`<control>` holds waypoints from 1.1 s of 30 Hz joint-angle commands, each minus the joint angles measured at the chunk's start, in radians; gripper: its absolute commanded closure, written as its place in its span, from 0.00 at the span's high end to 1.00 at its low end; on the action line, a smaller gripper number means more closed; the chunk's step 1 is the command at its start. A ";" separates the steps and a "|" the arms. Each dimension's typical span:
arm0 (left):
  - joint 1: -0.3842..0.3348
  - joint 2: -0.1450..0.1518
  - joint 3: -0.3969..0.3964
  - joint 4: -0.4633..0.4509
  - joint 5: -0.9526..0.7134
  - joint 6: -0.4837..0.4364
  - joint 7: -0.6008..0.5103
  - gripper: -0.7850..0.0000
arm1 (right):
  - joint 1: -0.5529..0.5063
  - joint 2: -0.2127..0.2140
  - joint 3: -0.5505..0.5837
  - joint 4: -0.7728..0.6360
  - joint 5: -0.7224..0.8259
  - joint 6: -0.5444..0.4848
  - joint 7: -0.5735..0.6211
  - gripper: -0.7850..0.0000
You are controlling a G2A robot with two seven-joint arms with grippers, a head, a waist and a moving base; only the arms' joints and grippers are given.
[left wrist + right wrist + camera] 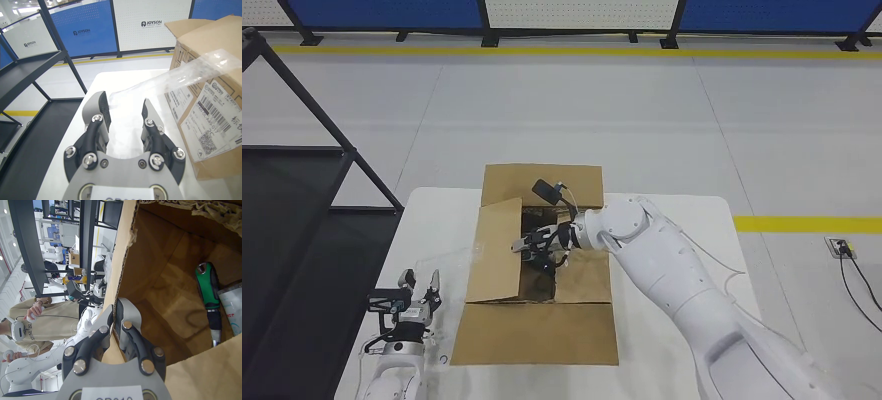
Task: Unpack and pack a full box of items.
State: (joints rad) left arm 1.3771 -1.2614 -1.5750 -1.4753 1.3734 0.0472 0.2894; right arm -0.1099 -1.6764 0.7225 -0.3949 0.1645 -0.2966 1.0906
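The right tool point(114, 313) pinches one box point(537, 335) holding one screwdriver point(209, 289) and one clear container point(231, 306).

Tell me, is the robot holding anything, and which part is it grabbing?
Yes. The right claw is pinched shut on the edge of the box flap. The left claw is open and holds nothing.

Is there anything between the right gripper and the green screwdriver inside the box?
Nothing visible lies between them; only bare box floor separates the right gripper from the green screwdriver. However, its fingers are shut on the box flap. A pale container lies beside the screwdriver, on its far side.
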 commanded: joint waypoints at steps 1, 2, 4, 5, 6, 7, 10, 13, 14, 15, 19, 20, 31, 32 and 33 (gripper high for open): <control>0.001 0.000 0.000 -0.002 -0.001 -0.002 0.002 0.55 | 0.001 -0.001 0.002 0.002 -0.003 0.000 -0.001 0.00; 0.002 -0.001 0.000 -0.004 -0.001 -0.002 0.003 0.55 | 0.001 -0.001 0.003 0.003 -0.004 0.000 -0.002 0.00; 0.005 -0.001 0.001 -0.011 -0.002 -0.001 0.006 0.55 | 0.004 -0.002 0.005 0.004 -0.010 0.001 -0.007 0.19; 0.006 -0.002 0.002 -0.014 -0.001 0.000 0.007 0.54 | 0.006 -0.002 0.005 0.005 -0.015 0.000 -0.015 0.41; 0.007 -0.002 0.002 -0.018 -0.002 0.000 0.008 0.55 | 0.009 -0.002 0.006 0.006 -0.022 -0.001 -0.025 0.77; 0.008 -0.002 0.003 -0.021 -0.002 0.000 0.008 0.55 | 0.012 -0.001 0.007 0.006 -0.028 -0.001 -0.035 1.00; 0.009 -0.003 0.004 -0.029 -0.001 0.000 0.008 0.52 | 0.023 0.004 0.020 0.006 -0.030 -0.006 -0.044 1.00; 0.008 -0.004 0.007 -0.033 0.001 -0.001 0.008 0.52 | 0.031 0.014 0.036 0.004 -0.035 -0.010 -0.046 1.00; 0.008 -0.004 0.007 -0.033 0.001 -0.001 0.007 0.51 | 0.033 0.017 0.040 0.002 -0.038 -0.010 -0.048 1.00; 0.006 -0.004 0.008 -0.034 0.000 -0.002 0.008 0.50 | 0.036 0.021 0.045 0.001 -0.045 -0.010 -0.059 1.00; 0.000 -0.005 0.009 -0.031 0.001 -0.002 0.005 0.50 | 0.025 0.040 0.085 -0.043 -0.028 -0.068 -0.118 1.00; -0.002 -0.005 0.009 -0.030 0.002 -0.002 0.006 0.49 | 0.016 0.044 0.095 -0.064 -0.016 -0.083 -0.120 1.00; -0.042 -0.007 0.013 -0.025 0.007 -0.007 -0.008 0.49 | -0.045 0.028 0.081 -0.207 -0.001 0.004 -0.141 0.00; -0.047 -0.007 0.013 -0.023 0.005 -0.007 -0.010 0.49 | -0.045 0.028 0.081 -0.207 -0.001 0.004 -0.141 0.00; -0.052 -0.007 0.012 -0.020 0.004 -0.006 -0.011 0.49 | -0.045 0.028 0.081 -0.207 -0.001 0.004 -0.141 0.00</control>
State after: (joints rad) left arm 1.3302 -1.2686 -1.5622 -1.4984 1.3794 0.0404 0.2799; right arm -0.1547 -1.6485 0.8027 -0.6013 0.1637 -0.2919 0.9493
